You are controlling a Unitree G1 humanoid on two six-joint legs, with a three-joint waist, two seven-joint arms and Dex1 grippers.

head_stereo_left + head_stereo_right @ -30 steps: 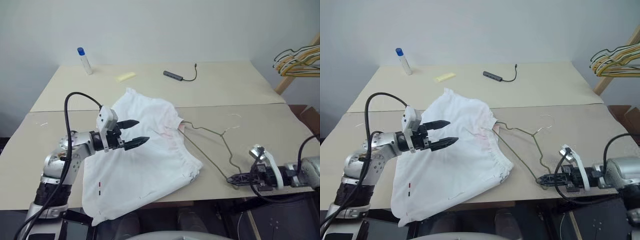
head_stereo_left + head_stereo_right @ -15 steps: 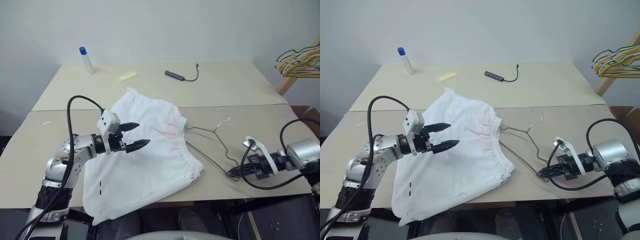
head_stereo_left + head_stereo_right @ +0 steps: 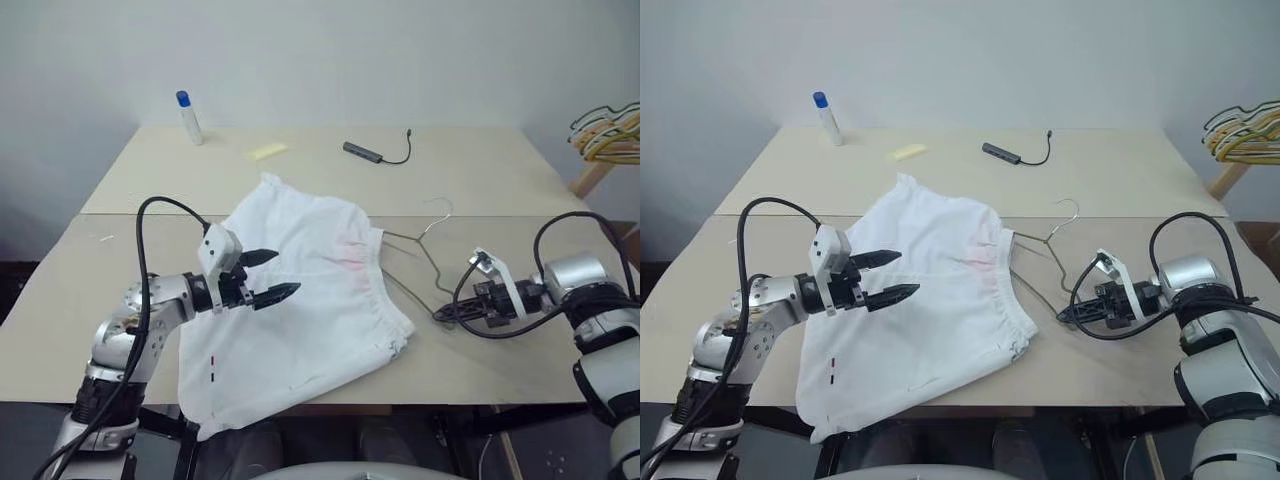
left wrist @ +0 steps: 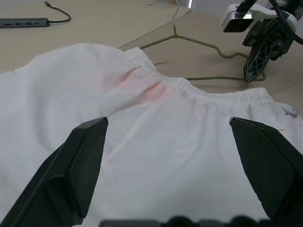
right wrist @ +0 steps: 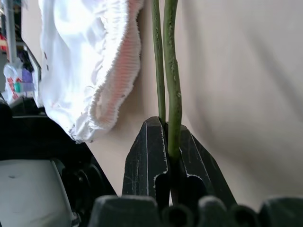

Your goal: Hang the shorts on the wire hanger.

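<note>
1. The shorts [image 3: 300,290] are white, with a faint pink blush by the gathered waistband and tiny dark and red marks near one hem
2. The wire hanger [image 3: 1040,250] is olive green with a silvery hook
3. Both grippers' fingers [image 4: 265,165] are black
4. The table [image 3: 470,170] is pale beige
5. The bottle [image 3: 189,117] is white with a blue cap
6. The hangers [image 3: 605,135] at the edge are yellow and dark
</note>
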